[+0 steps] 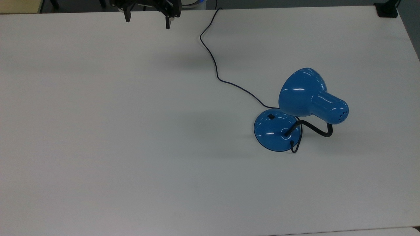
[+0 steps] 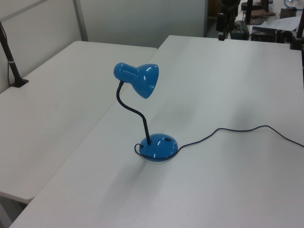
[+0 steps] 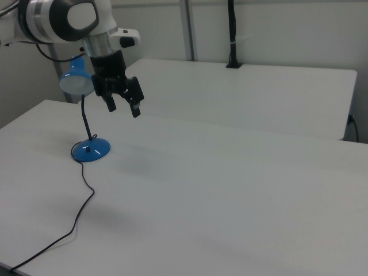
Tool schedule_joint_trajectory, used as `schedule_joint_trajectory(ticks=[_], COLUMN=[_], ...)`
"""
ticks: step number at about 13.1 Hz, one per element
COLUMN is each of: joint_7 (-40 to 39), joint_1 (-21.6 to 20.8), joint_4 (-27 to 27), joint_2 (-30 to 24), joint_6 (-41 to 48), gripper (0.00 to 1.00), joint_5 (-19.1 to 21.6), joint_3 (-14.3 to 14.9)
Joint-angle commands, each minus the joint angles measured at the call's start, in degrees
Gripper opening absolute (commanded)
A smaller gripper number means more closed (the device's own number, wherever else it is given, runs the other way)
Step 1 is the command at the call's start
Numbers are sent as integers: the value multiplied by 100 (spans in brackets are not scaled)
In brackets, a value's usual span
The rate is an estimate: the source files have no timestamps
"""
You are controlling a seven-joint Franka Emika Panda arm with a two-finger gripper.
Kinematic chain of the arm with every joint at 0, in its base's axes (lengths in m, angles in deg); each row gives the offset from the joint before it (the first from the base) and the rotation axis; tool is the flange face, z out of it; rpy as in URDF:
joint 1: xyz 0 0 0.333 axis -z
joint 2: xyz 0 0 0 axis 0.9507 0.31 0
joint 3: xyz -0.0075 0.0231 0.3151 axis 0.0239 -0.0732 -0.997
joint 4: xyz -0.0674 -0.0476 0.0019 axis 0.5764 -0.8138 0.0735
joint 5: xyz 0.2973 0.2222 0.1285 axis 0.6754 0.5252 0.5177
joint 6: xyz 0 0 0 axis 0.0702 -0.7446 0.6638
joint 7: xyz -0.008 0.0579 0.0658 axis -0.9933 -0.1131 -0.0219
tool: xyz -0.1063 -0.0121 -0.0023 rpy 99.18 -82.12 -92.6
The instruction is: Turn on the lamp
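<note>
We see the lamp point(image 1: 300, 111) standing on the white surface point(image 1: 131, 131), toward the top view's right and a little below its middle. Its round blue base point(image 1: 277, 131) sits flat, with a small black switch point(image 1: 271, 116) on the dome's upper part in the top view. A black bent neck point(image 1: 315, 127) rises from the base and carries the glossy blue shade point(image 1: 308, 95), which hangs above and beside the base. In the left view the shade point(image 2: 137, 78) opens toward the left view's right and slightly downward. A thin dark cord point(image 1: 216, 72) leaves the base, loops once beside it, then snakes across the surface to the far edge at the top of the top view. The pincer point(image 1: 147, 20) hangs at the top view's upper edge, well apart from the lamp and to its left in the top view. Its 2 black fingers point(image 1: 168, 22) stand wide apart, holding nothing. In the right view the pincer point(image 3: 122, 106) floats above the surface, to the right view's right of the lamp point(image 3: 86, 115), its fingers pointing downward at a slight tilt. A second white surface point(image 3: 259, 92) stands beyond the first in the right view, with a dark post point(image 3: 232, 34) clamped at its far edge.
</note>
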Motion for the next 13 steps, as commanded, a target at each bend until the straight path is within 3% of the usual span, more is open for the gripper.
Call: schedule_joint_trajectory(ticks=[1, 11, 12, 13], joint_7=[-1, -1, -36, -149], joint_1=[-24, -15, -15, -15], joint_4=[-93, -93, -93, -93], joint_2=[55, 55, 55, 55], joint_6=[96, 114, 96, 87], gripper=[100, 100, 93, 73], joint_5=[44, 34, 34, 34], joint_3=[22, 22, 22, 22])
